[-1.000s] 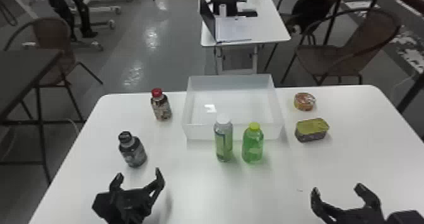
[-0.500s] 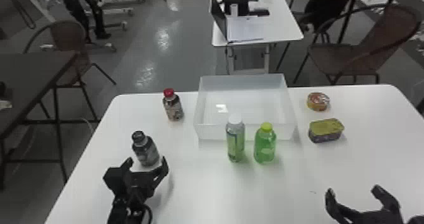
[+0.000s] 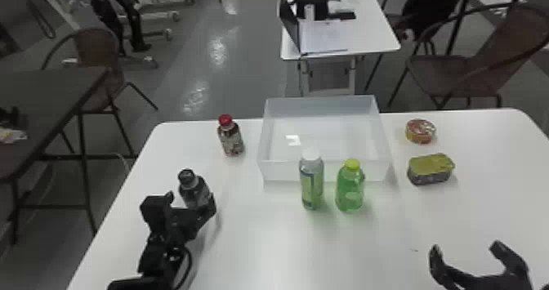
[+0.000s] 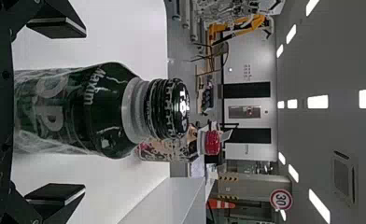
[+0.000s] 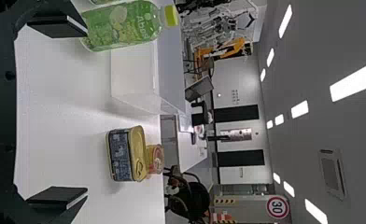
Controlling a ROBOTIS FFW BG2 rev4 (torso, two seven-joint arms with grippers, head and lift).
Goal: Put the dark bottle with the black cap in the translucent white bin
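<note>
- Two grippers are over the near side of the table: the right gripper (image 3: 466,248) is well apart from every bottle, and its two fingers are open with nothing between them.
- The left gripper (image 3: 190,199) has its two fingers open, one on each side of the dark bottle (image 3: 196,191); in the left wrist view I see a gap between each finger and the bottle.
- This one dark bottle with the black cap stands upright on the table, outside the bin.
- Two greenish bottles stand upright side by side, just in front of the bin: one bottle with a white cap (image 3: 312,183) and one bottle with a yellow cap (image 3: 350,189).
- There is one translucent white bin (image 3: 277,171), open at the top and empty.
- Two tins lie on the right side of the bin: the rectangular tin (image 3: 431,170) is nearer, the round tin (image 3: 420,131) is farther.
- One bottle with a red cap (image 3: 231,138) stands to the left of the bin; so the bottles are four in total.
- All of this is on one white table (image 3: 286,248), smooth and with rounded corners.
- Beyond are one dark table (image 3: 41,89) at left, one second white table (image 3: 376,36) with a laptop (image 3: 288,23), and three chairs (image 3: 510,40).
- The floor (image 3: 245,64) is grey and shiny; the ceiling (image 4: 312,46) has bright lamps.
</note>
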